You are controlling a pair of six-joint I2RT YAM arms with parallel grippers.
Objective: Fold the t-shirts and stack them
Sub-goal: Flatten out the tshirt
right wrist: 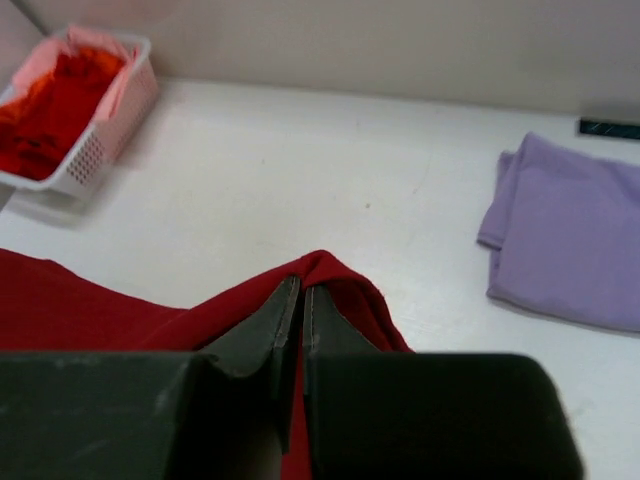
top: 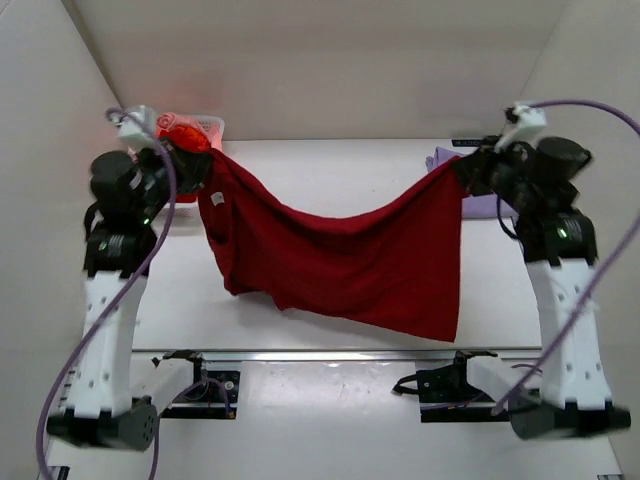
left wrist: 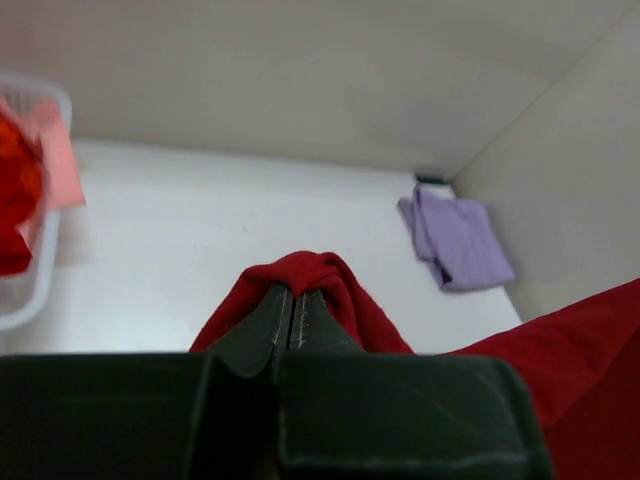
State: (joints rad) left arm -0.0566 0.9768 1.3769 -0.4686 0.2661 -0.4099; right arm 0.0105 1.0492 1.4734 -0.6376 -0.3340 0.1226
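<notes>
A large dark red t-shirt (top: 340, 255) hangs spread in the air between both arms, sagging in the middle, its lower edge over the table's near part. My left gripper (top: 205, 160) is shut on its left top corner (left wrist: 300, 270). My right gripper (top: 462, 165) is shut on its right top corner (right wrist: 325, 272). A folded pale lavender t-shirt (top: 482, 205) lies at the back right, also in the left wrist view (left wrist: 455, 240) and right wrist view (right wrist: 575, 235). Orange-red and pink shirts (top: 185, 133) fill the basket.
A white plastic basket (top: 212, 128) stands at the back left, also in the right wrist view (right wrist: 105, 140) and at the left wrist view's left edge (left wrist: 35, 280). White walls close the back and sides. A metal rail (top: 330, 354) runs along the near edge.
</notes>
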